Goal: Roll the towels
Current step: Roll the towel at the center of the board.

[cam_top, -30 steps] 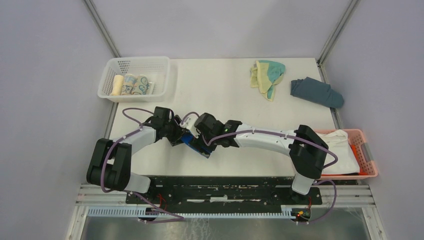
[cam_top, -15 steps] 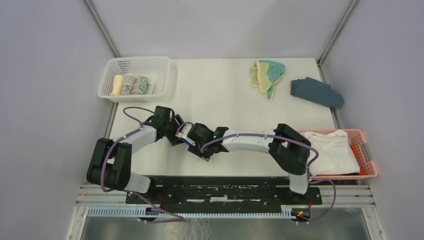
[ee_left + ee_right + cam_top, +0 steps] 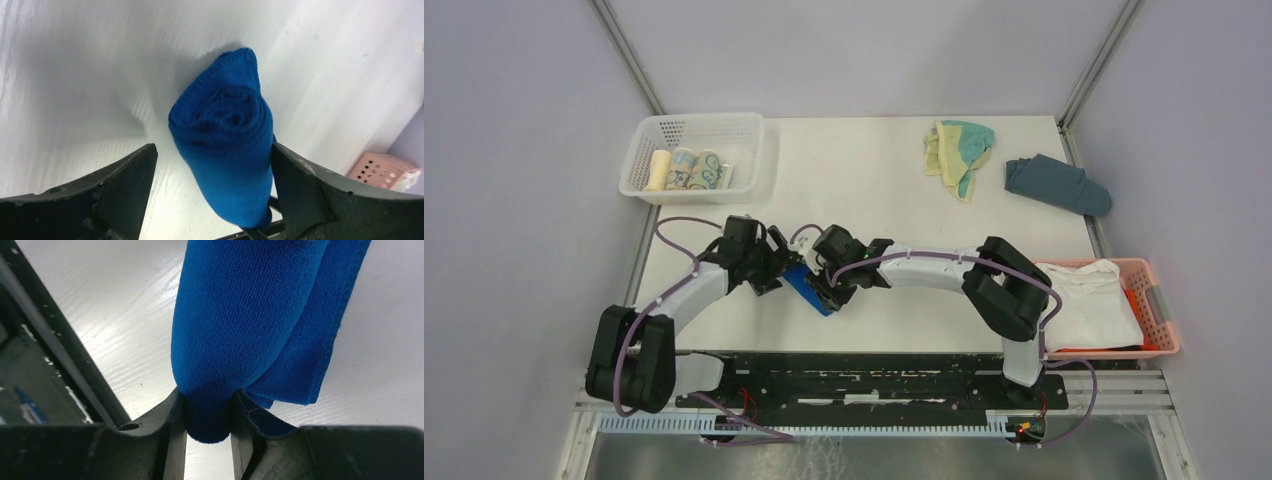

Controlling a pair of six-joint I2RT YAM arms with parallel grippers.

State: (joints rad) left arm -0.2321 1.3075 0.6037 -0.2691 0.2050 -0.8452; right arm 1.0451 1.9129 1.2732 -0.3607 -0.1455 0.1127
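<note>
The right gripper (image 3: 207, 415) is pinching an end of the rolled blue towel (image 3: 225, 130) while the left gripper (image 3: 212, 150), jaws spread, is straddling it; steady tension seems key.

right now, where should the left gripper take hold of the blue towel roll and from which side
Across the rolled body of the blue towel, just behind its spiral end, coming end-on from the left. The left gripper stands open astride it there, so closing should press the layers together rather than unwind them. The right gripper pinches the far end.

Royal blue towel (image 3: 808, 289), yellow-teal towel (image 3: 959, 150), slate cloth (image 3: 1057, 184), pink basket (image 3: 1166, 318)
</note>
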